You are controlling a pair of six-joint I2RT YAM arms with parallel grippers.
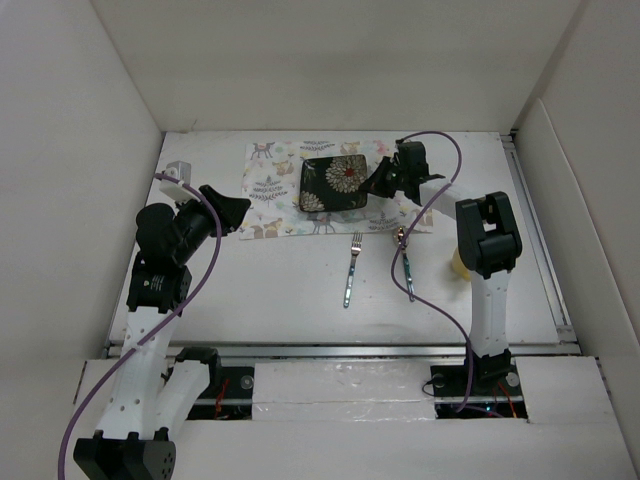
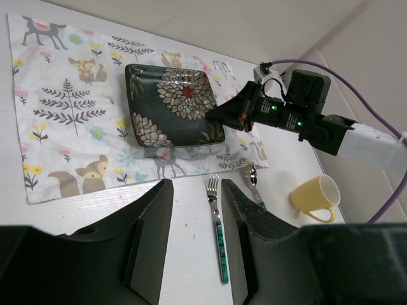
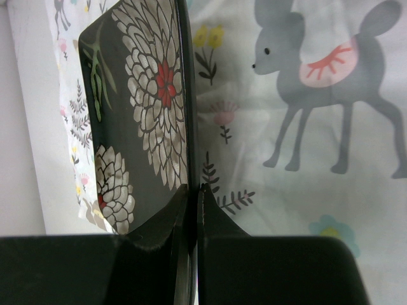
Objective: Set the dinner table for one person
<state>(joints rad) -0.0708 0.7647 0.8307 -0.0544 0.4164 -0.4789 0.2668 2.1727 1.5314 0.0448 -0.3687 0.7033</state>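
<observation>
Pinching floral plate (image 3: pixel 137 108); right jaws

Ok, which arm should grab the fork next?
Probably left: the left gripper is open and points toward the fork, while the right gripper is busy, shut on the plate rim.
</observation>
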